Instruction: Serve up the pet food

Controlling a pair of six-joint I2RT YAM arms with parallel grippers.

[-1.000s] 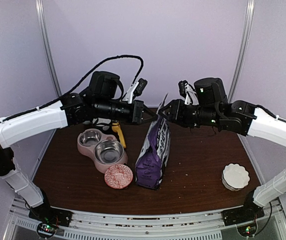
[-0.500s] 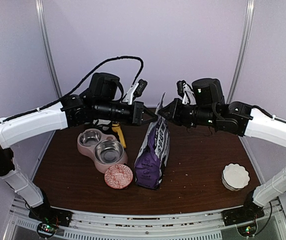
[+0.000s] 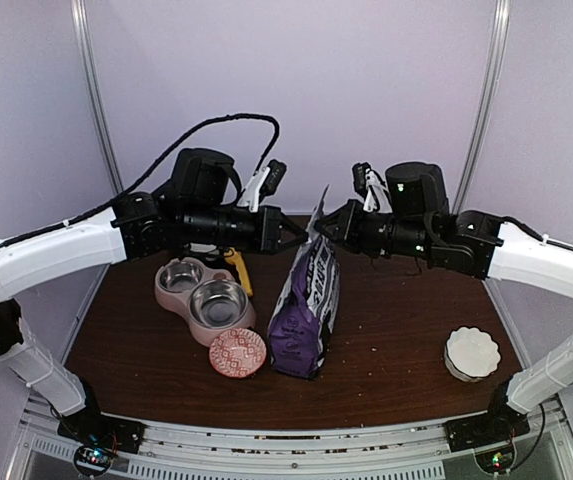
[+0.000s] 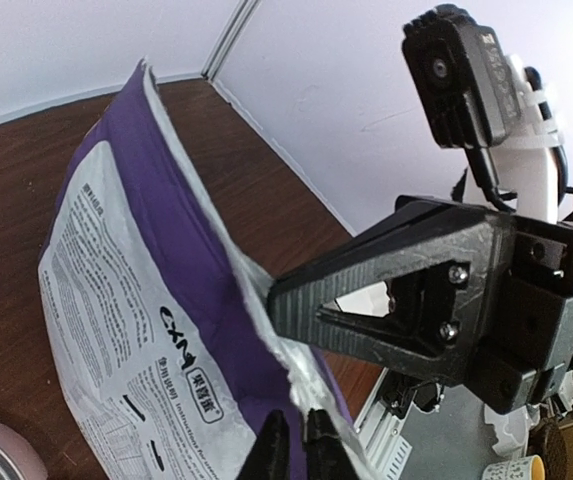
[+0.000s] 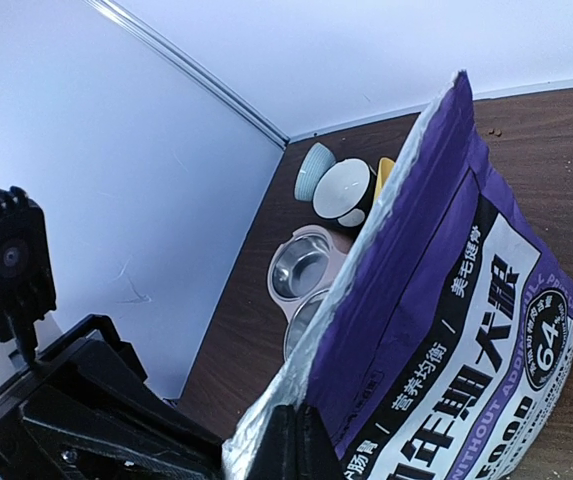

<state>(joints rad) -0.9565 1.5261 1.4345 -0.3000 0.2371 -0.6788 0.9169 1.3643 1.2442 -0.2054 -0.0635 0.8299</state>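
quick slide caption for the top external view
Left gripper opens while right gripper pinches the top edge of the purple pet food bag beside the pink feeder.

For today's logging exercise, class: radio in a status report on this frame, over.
Left gripper opening, right gripper shut on pet food bag top edge. Bag upright, kibble unseen. Pink feeder left of it, nothing blocking.

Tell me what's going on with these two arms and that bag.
The right arm holds the tall purple pet food bag by its top edge. The left claw is opening while the right claw pinches it from the opposite side, apparently to pull the mouth open. The bag stands upright on the brown table, just right of the pink double feeder, whose steel bowls look empty. No kibble has been served yet.
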